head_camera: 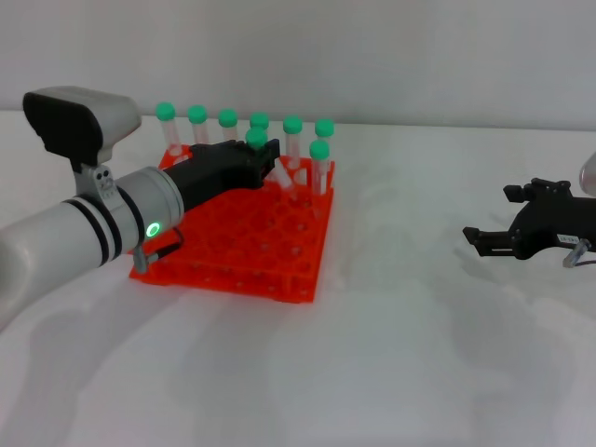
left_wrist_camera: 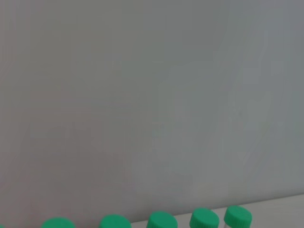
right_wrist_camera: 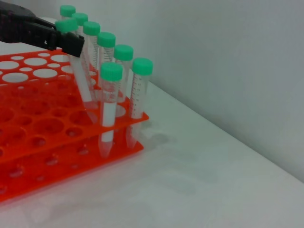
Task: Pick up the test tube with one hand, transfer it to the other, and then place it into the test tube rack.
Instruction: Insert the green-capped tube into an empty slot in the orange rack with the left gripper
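My left gripper, on the silver arm with the green ring light, is over the back of the orange-red test tube rack. It is shut on a green-capped test tube just below the cap. In the right wrist view the tube is tilted in the gripper, with its lower end down in a hole of the rack. My right gripper is open and empty, low over the table to the right of the rack.
Several other green-capped tubes stand upright along the rack's back row, and one stands in front of them at the right end. Their caps show in the left wrist view. A pale wall rises behind the white table.
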Available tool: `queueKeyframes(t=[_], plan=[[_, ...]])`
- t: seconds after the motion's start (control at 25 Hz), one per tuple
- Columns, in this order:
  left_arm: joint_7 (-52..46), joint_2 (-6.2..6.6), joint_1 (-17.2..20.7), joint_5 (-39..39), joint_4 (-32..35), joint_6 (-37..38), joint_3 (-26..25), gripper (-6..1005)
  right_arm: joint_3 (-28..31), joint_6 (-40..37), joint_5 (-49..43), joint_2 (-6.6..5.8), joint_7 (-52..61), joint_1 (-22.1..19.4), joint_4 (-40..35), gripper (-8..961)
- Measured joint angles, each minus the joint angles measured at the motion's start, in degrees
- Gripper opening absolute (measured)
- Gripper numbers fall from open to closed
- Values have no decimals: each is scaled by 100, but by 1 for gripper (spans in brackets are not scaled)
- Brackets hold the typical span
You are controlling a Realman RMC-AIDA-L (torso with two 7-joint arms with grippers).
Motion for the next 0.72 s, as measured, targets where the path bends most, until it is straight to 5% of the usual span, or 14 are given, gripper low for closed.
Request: queueKeyframes(t=[0.72], plan=[[-4,11,-413,195,-439,-231,-8,285,-38,-43,5,21,59,75,59,861]])
